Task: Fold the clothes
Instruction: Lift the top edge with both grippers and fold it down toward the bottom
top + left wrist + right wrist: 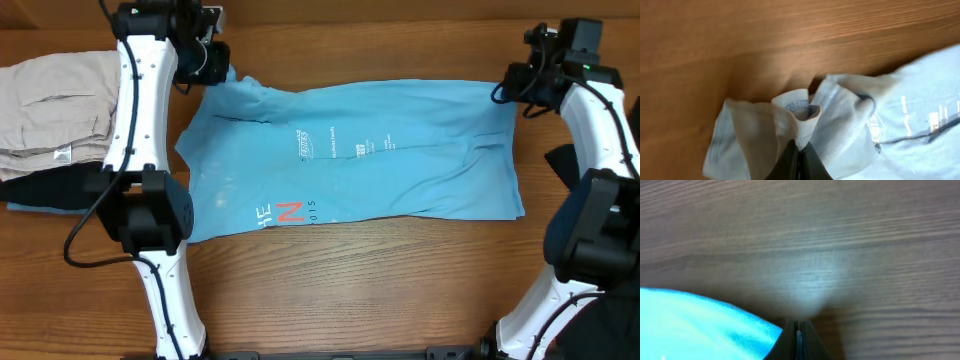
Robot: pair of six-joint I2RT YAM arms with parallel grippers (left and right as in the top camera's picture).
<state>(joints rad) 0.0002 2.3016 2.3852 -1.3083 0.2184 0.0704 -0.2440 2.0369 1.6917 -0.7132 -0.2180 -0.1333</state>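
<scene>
The light blue T-shirt [350,150] lies spread across the middle of the table, with white lettering and a red mark near its front left. My left gripper [222,72] is at its far left corner, shut on a bunched fold of the T-shirt [800,120]. My right gripper [503,92] is at the far right corner, shut on the T-shirt's edge [715,325]; a thin strip of fabric shows between its fingers [798,330].
A beige folded garment [50,115] lies at the far left, with a dark garment [45,190] just in front of it. Another black item [560,165] sits at the right edge. Bare wooden table [350,280] lies in front of the shirt.
</scene>
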